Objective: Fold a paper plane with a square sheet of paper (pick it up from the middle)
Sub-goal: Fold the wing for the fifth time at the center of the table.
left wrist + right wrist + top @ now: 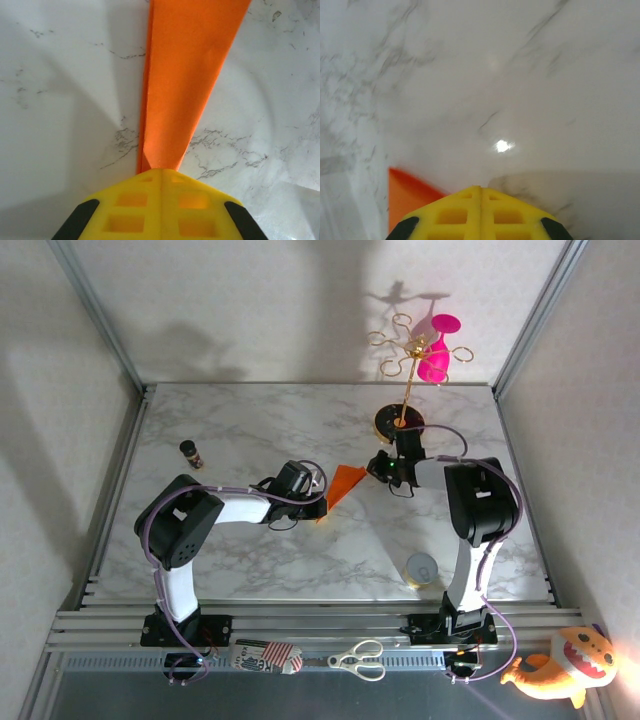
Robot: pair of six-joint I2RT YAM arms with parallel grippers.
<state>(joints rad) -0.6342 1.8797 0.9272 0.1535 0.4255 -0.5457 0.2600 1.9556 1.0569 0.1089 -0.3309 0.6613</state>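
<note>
1. Paper plane point(343, 483), a narrow folded orange wedge, lies mid-desk point(250, 570); its long axis widens away from the left claw point(322, 510).
2. The left claw pinches its narrow end.
3. Right claw point(372, 471), fingers pressed together and seemingly empty, sits just beside the wide end.
4. Gold stand point(405, 390) rises just behind the right claw, likely limiting its reach.

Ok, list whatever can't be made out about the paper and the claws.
- Left wrist: the paper has its narrow end under the shut left claw, so pinched or just pressed is unclear; its wide end is cut off by the top edge.
- Right wrist: blurred; the right claw and the bottom edge hide part of the paper.
- Top: the creases are too small, and both wrists hide the claw tips.
</note>
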